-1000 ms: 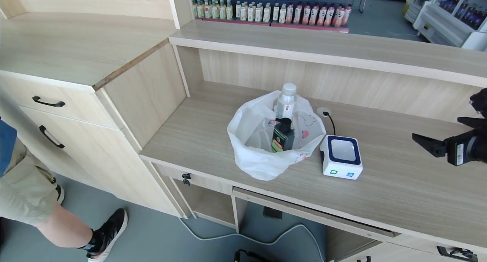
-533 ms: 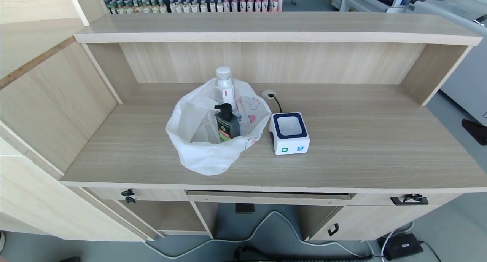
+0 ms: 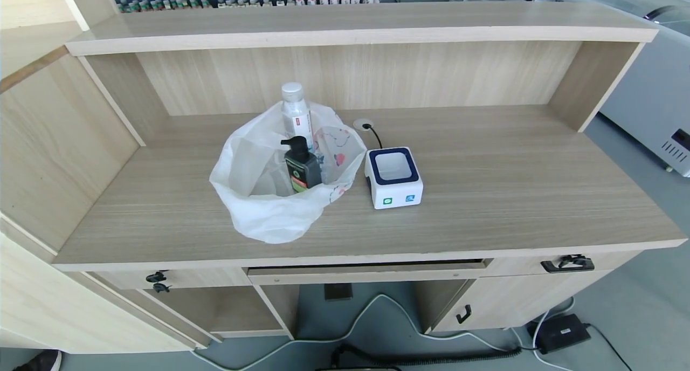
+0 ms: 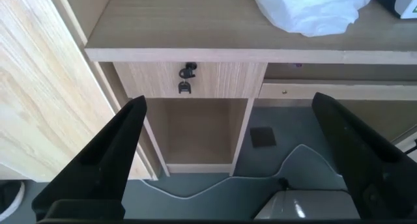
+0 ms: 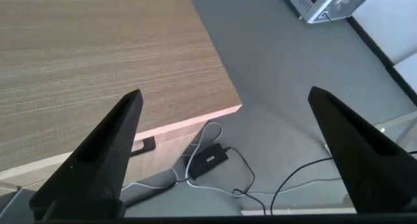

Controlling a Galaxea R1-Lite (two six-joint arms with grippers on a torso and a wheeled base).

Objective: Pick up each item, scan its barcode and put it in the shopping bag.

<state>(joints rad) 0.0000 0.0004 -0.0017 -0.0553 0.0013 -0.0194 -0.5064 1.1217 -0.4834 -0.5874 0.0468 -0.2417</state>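
My left end effector [image 4: 228, 101] and right end effector [image 5: 225, 92] are gaping wide; one shopping bag [image 3: 269, 212] is holding one clear bottle [image 3: 295, 115] and one pump bottle [image 3: 302, 169], beside one scanner [image 3: 393, 178].

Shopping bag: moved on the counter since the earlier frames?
No. The bag keeps the same spot beside the scanner and the cable hole; the whole view shifted, so the camera moved.

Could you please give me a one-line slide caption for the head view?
A pump bottle and a clear bottle stand in the bag, scanner beside it on the counter.
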